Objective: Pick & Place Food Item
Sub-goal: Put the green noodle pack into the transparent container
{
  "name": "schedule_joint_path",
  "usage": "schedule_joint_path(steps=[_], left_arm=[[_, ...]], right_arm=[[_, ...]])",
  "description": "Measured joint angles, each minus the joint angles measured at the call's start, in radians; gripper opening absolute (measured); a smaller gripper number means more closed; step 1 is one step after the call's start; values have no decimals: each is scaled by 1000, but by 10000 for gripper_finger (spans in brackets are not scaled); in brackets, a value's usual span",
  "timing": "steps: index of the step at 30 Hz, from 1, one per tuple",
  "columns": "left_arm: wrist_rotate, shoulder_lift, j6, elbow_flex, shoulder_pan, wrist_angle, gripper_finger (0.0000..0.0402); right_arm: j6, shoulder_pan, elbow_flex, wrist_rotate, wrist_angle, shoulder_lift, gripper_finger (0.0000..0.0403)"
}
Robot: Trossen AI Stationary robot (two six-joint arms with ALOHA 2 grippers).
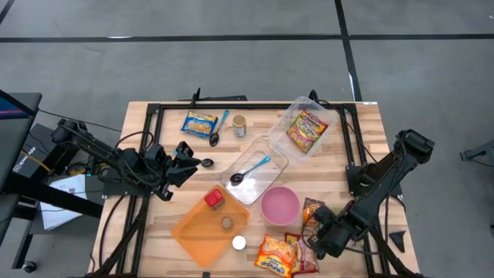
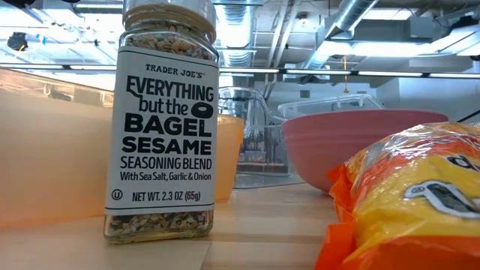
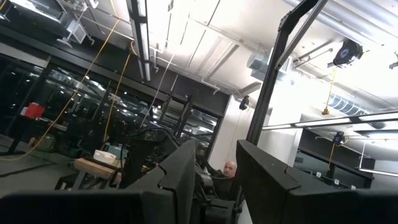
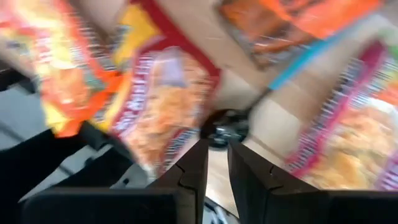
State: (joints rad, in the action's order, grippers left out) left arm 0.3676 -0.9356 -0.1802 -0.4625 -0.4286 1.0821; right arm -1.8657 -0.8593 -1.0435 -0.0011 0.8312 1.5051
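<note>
Noodle packets, the food items here, lie in several places on the wooden tabletop [image 1: 154, 116]: a red-and-yellow packet [image 1: 307, 129] sits inside a clear container [image 1: 324, 116] near the far right corner, a yellow-and-blue packet [image 1: 199, 123] lies toward the far left, and a cluster of orange packets [image 1: 276, 255] crowds the near edge, partly overhanging it.

The right gripper [image 1: 318, 241] is low at that near-right cluster, just beside the packets and close to the tabletop's near edge. In the right wrist view its two dark fingers [image 4: 193, 171] stand close together with only a thin gap, and nothing shows between them; a black spoon with a blue handle lies on bare wood right behind them, with red and orange packets around it. Whether the tips touch a packet cannot be told.

The left gripper [image 1: 185, 166] hangs over the left-middle of the tabletop, pointing sideways out into the room. Its fingers [image 3: 180, 168] are partly apart and hold nothing.

Between the arms lie an orange tray [image 1: 193, 232] with a red block [image 1: 214, 199], a pink bowl [image 1: 279, 205], a seasoning jar [image 2: 166, 120] and a clear lid [image 1: 266, 176] bearing a blue spoon [image 1: 252, 170]. Bare wood is open along the far edge between the cup [image 1: 239, 125] and the container, and at the left side.
</note>
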Motion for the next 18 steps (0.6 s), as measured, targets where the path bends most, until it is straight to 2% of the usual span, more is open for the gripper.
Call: schedule_joint_path(steps=[6, 15, 18], left_arm=[[0, 0, 0, 0, 0, 0, 112], [1, 0, 0, 0, 0, 0, 112], [1, 0, 0, 0, 0, -1, 112]], right_arm=[[-17, -11, 0, -41, 86, 0, 59], [278, -17, 0, -172, 148, 0, 59], [204, -16, 3, -210, 234, 0, 59]])
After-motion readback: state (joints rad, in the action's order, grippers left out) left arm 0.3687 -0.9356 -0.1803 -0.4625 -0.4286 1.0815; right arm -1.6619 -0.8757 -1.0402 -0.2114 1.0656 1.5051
